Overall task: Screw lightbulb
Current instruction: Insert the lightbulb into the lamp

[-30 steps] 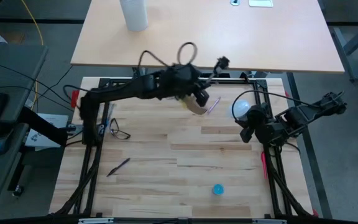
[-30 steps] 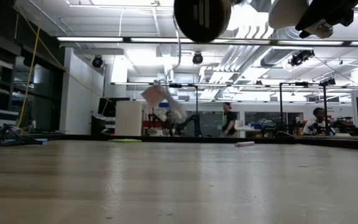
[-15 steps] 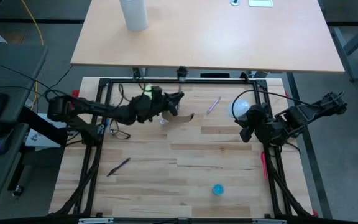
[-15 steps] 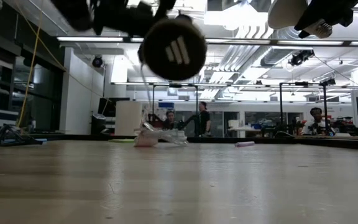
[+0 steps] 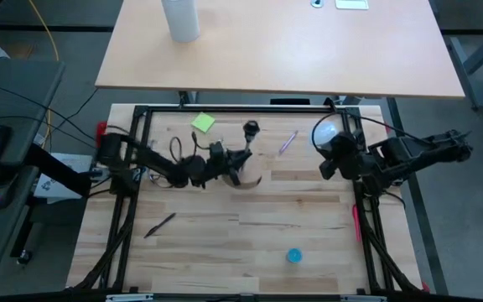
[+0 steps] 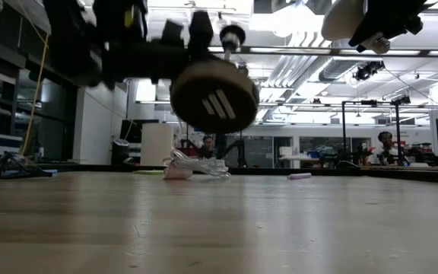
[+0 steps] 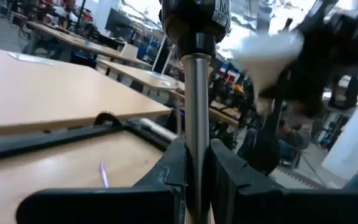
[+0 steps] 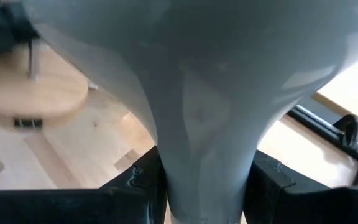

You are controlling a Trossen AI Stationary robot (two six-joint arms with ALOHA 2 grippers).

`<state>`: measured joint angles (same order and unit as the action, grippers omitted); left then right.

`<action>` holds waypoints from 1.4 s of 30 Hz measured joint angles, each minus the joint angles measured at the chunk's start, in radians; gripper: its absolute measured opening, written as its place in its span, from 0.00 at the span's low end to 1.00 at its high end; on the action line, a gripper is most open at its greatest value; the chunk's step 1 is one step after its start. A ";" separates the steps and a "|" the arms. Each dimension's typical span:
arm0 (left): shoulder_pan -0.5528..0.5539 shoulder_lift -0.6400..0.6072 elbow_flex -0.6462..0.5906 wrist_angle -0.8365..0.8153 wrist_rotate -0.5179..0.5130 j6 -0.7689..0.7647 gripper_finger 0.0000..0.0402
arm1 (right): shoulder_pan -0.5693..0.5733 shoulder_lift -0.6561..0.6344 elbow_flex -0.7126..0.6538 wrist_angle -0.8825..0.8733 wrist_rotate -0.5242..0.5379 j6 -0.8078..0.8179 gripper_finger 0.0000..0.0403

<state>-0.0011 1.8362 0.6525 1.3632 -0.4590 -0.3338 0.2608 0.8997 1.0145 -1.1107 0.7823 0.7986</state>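
The lightbulb [image 5: 326, 132] is up in the air, not on the table. The right gripper [image 5: 340, 159] holds it. Its two dark fingers [image 8: 140, 180] are closed on the thin part of the bulb, the neck, one on each side. The round white end sticks out past the fingers, and in the low view the little screw end of the bulb [image 6: 348, 17] sits on the gripper's other side.

The bulb looks light, so it is easy to lift. It is smooth and a bit slippery, and its shell looks thin, so I think a hard squeeze could crack it. The neck is the best place to hold it. It is narrow and firm, and the screw end stays free to go in.

The lamp base [image 5: 243, 175] is a round wooden disc with a thin metal pole [image 7: 196, 118] and a black socket [image 5: 251, 128] on the end. It is held well to the left of the bulb. The left gripper [image 5: 221, 159] is shut tight on the pole, and the lamp is tipped over sideways in the air. The socket and the bulb are apart and do not touch yet.
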 joint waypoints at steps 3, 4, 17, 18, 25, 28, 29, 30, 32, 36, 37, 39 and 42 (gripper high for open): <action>-0.019 0.134 0.013 0.160 -0.039 -0.036 0.06 | -0.028 0.000 0.000 0.024 0.000 -0.041 0.35; -0.027 0.170 0.020 0.188 -0.055 -0.058 0.06 | -0.037 0.000 0.000 0.030 0.000 -0.051 0.35; -0.103 0.338 0.095 0.144 -0.058 0.061 0.07 | -0.091 0.000 0.000 0.048 -0.018 -0.067 0.35; -0.109 0.339 0.095 0.144 -0.041 0.091 0.10 | -0.091 0.000 0.000 0.050 -0.018 -0.069 0.35; -0.162 0.343 0.091 0.113 -0.030 0.177 0.35 | -0.091 0.000 0.000 0.067 -0.032 -0.085 0.35; -0.178 0.344 0.085 0.095 -0.031 0.131 0.44 | -0.091 0.000 0.000 0.071 -0.035 -0.087 0.35; -0.184 0.344 0.082 0.095 -0.030 0.114 0.47 | -0.091 0.000 0.000 0.074 -0.040 -0.093 0.35; -0.190 0.336 0.075 0.094 -0.026 0.099 0.49 | -0.091 0.000 0.000 0.079 -0.051 -0.099 0.35; -0.204 0.308 0.057 0.092 -0.025 0.089 0.53 | -0.091 0.000 0.000 0.093 -0.070 -0.103 0.35; -0.229 0.189 -0.010 0.030 -0.044 0.125 0.57 | -0.091 0.000 0.000 0.155 -0.122 -0.133 0.35; -0.234 0.152 -0.027 -0.001 -0.064 0.126 0.58 | -0.091 0.000 0.000 0.181 -0.129 -0.145 0.35; -0.246 0.074 -0.062 -0.089 -0.101 0.126 0.58 | -0.091 0.000 0.000 0.247 -0.135 -0.170 0.35; -0.261 -0.045 -0.104 -0.207 -0.149 0.126 0.58 | -0.091 0.000 0.000 0.336 -0.144 -0.189 0.35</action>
<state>-0.2626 1.7914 0.5489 1.1562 -0.6082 -0.2077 0.1696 0.9001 1.0145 -0.7750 0.6386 0.6097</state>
